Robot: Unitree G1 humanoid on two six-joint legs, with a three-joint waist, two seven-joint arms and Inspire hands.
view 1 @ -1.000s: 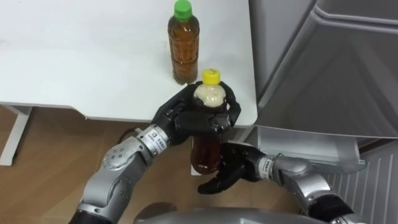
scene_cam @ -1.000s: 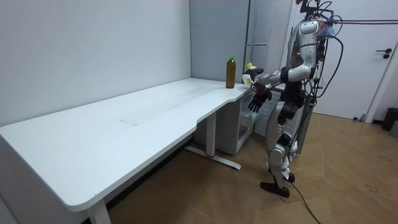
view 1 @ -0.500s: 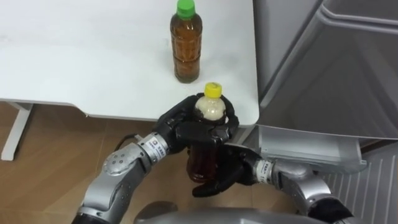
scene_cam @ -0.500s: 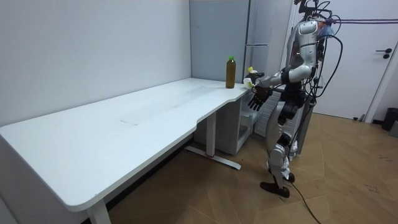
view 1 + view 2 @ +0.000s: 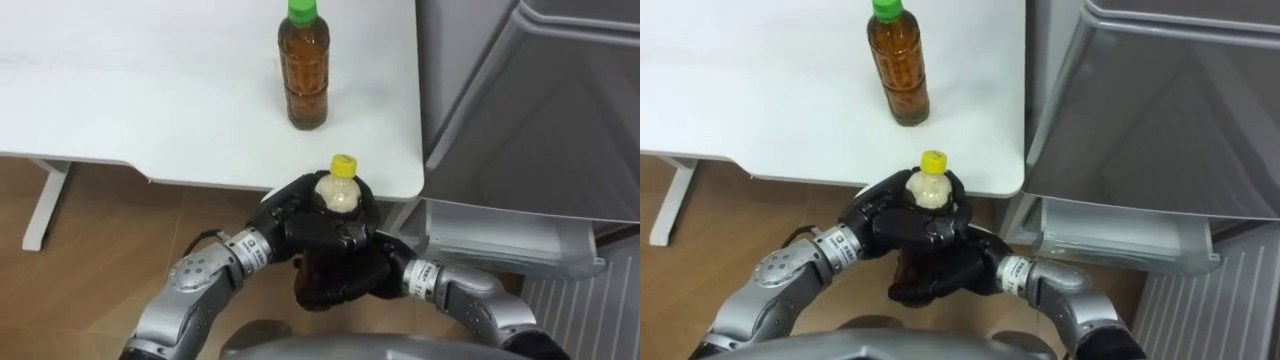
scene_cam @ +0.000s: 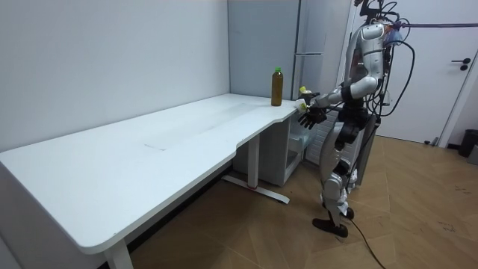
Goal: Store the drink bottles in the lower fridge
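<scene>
As the robot stands at the worktop's end, right by the fridge, both arms come together low in front of its chest, and the drink is there between them. The right hand (image 5: 348,282) sits lowest and nearest, its fingers spread open beside the dark lower body of the yellow-capped bottle (image 5: 340,190). Directly above it, the left hand (image 5: 312,218) wraps the bottle's upper part, fingers closed just under the pale shoulder. The yellow cap pokes up clear of both hands. The bottle is upright, held in the air over the wooden floor (image 5: 90,230), just off the front edge of the white worktop (image 5: 120,90) near its right corner.

Further out, the green-capped bottle (image 5: 305,70) stands upright on the worktop, close to the right-hand edge and apart from the hands. It holds brown liquid.

Off to the robot's right rises the grey fridge (image 5: 530,120), and a pale shelf (image 5: 500,240) juts out low down on it, beside the right forearm. From the room view, the robot is upright on both legs with its hands level with the worktop's edge.
</scene>
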